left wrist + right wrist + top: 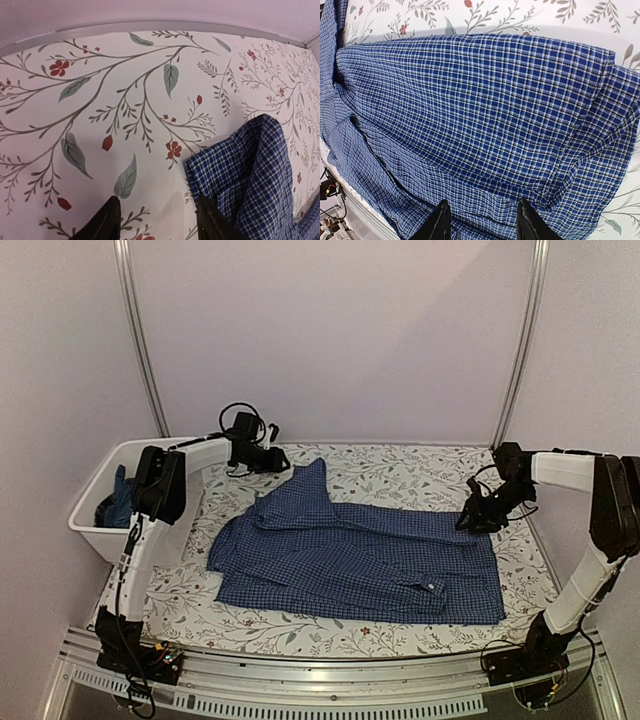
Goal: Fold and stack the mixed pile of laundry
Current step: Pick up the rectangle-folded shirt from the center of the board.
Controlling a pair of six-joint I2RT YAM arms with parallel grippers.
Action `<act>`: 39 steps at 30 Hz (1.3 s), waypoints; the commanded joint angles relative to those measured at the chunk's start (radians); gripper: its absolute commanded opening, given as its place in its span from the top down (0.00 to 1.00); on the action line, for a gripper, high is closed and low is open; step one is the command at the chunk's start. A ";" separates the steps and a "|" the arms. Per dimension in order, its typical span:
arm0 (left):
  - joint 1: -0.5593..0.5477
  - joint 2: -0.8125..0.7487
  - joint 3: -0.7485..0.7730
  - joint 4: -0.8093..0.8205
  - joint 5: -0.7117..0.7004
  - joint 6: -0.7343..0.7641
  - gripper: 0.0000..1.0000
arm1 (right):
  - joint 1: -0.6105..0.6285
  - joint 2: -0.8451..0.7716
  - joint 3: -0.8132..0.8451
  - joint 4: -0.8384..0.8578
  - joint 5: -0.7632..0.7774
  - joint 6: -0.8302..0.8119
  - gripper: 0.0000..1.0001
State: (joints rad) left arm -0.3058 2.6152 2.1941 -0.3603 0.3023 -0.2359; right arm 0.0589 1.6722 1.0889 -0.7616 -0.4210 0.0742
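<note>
I hold left hand (157,205) and right hand (482,206) released at the blue-and-white checked cloth shirt (370,560); pinching too deep could grab doubled layers.

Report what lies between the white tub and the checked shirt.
Top view: a strip of floral tablecloth.

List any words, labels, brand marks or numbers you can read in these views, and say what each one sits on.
No readable text in any view.
The checked shirt shows no tag or printed label.
The white tub has plain walls.
The tablecloth carries only a leaf-and-flower print.
</note>
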 commanded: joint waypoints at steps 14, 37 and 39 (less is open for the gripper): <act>-0.156 0.057 0.009 -0.156 -0.253 0.222 0.49 | -0.011 0.015 0.054 0.002 0.005 0.007 0.56; -0.064 -0.222 0.093 -0.106 -0.350 0.295 1.00 | -0.019 0.020 0.063 0.038 -0.041 0.000 0.57; -0.073 -0.270 0.062 -0.114 -0.342 0.341 1.00 | -0.019 0.020 0.065 0.047 -0.059 0.003 0.57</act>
State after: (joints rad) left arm -0.3336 2.4767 2.2845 -0.4870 -0.0437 0.0177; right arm 0.0448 1.6917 1.1233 -0.7486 -0.4362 0.0711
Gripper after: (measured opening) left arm 0.005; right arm 0.432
